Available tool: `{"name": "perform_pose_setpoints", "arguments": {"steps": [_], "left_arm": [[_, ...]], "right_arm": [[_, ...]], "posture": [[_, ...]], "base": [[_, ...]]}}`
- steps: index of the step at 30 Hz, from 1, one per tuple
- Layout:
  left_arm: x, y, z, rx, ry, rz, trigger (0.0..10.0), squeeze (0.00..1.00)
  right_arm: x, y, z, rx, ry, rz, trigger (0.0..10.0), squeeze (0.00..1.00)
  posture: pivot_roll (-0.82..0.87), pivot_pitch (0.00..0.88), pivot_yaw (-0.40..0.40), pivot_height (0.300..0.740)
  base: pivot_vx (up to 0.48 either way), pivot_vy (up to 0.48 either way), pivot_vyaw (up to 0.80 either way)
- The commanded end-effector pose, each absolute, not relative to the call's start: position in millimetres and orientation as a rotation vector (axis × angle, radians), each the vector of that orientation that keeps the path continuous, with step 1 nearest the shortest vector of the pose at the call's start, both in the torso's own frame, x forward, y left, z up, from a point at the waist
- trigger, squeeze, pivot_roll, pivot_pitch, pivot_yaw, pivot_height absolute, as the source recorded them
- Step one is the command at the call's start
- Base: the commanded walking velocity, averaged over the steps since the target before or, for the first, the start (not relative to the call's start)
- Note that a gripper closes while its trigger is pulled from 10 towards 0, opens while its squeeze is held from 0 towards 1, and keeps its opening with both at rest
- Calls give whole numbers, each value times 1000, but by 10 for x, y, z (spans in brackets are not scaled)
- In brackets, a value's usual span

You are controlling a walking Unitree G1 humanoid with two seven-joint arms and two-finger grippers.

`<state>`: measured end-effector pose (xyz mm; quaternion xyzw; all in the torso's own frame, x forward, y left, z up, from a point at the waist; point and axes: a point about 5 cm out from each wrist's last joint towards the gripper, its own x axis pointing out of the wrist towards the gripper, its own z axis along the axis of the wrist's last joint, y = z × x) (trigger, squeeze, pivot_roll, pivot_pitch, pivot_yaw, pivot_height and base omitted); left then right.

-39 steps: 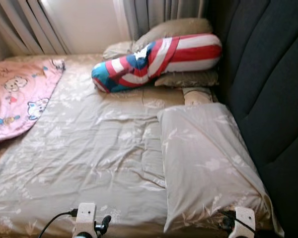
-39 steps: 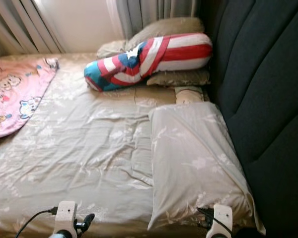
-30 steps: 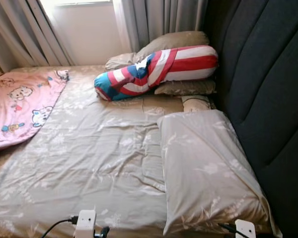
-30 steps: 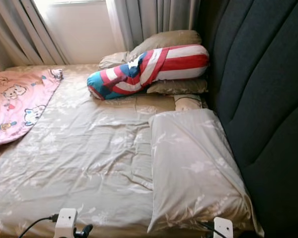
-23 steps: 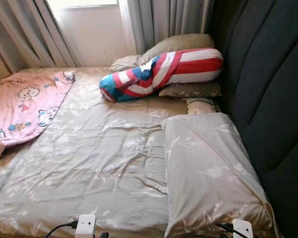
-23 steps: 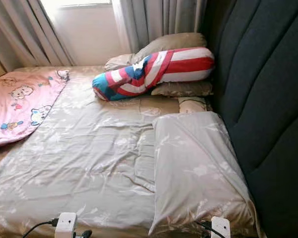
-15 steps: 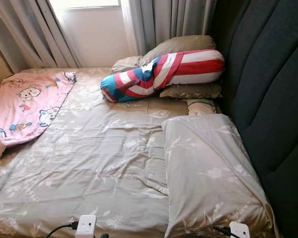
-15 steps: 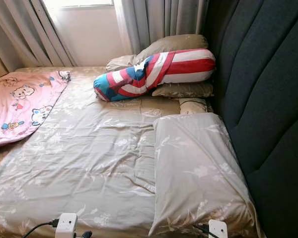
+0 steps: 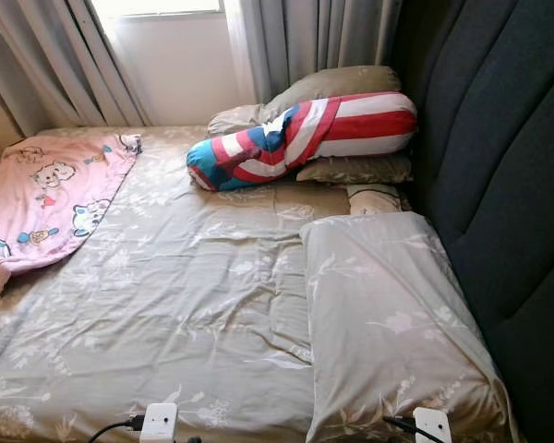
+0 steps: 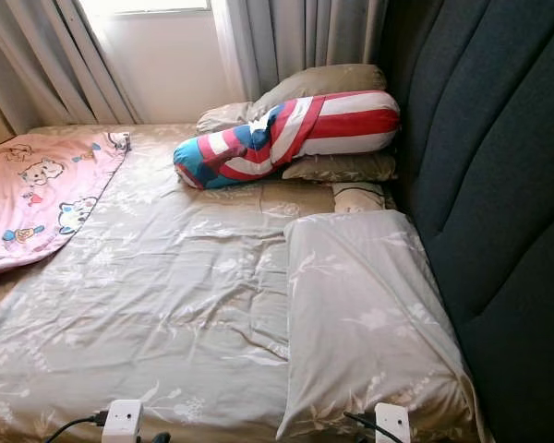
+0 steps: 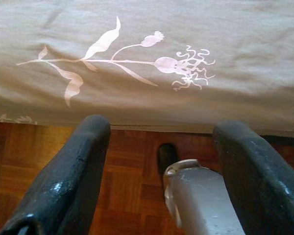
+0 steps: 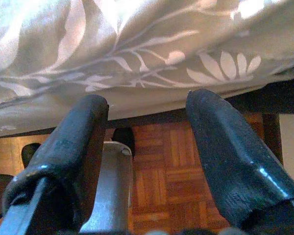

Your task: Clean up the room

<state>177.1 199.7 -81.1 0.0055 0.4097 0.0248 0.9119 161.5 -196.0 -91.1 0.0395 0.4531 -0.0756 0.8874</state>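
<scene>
Below, at the 6 o'clock edge of the head views, only the white wrist units of my two arms show, held low at the near edge of the bed (image 9: 166,305). My left gripper (image 11: 161,132) points at the hanging edge of the grey-beige floral sheet (image 11: 152,44); its two black fingers (image 11: 73,171) stand wide apart with nothing between them. Under it lies a wooden parquet floor (image 11: 132,181). My right gripper (image 12: 147,122) likewise has its jaws spread wide and empty, aimed at the overhang of a leaf-printed pillowcase, with the same parquet beneath.

On the bed, seen from the head:
- a flat floral pillow (image 9: 388,314) at 4 o'clock, lying along the dark padded headboard (image 9: 508,166), its near corner just beside my right wrist unit;
- a red, white and blue striped bolster (image 9: 305,134) at 12 o'clock, resting on two beige pillows (image 9: 342,83) stacked against the headboard;
- a small cream cushion (image 9: 374,198) between the bolster stack and the flat pillow;
- a pink cartoon-print blanket (image 9: 42,198) at 9 o'clock, draped over the far side of the mattress.

Grey curtains (image 9: 295,37) hang at 12 o'clock, flanking a bright wall below a window.
</scene>
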Motion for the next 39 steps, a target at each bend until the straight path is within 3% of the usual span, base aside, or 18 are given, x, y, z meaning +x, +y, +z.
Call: {"name": "perform_pose_setpoints", "arguments": {"steps": [1, 5, 13, 39], "left_arm": [[1792, 1985, -803, 13, 837, 53, 10000, 0], [1815, 1987, -790, 7, 825, 65, 10000, 0], [1767, 2026, -810, 12, 845, 72, 10000, 0], [1756, 2034, -815, 4, 850, 84, 10000, 0]], "right_arm": [[1602, -1961, -920, 59, 962, -146, 10000, 0], [1620, -1985, -909, 28, 955, -145, 10000, 0], [1584, -1946, -931, 31, 975, -126, 10000, 0], [1596, -1903, -929, 33, 960, -104, 10000, 0]], "posture": [[-69, 0, 23, 740], [-62, 7, 15, 740], [-64, 40, 16, 740], [-51, 81, 20, 740]], "base": [[0, 0, 0], [0, 0, 0], [0, 0, 759], [0, 38, 17]]}}
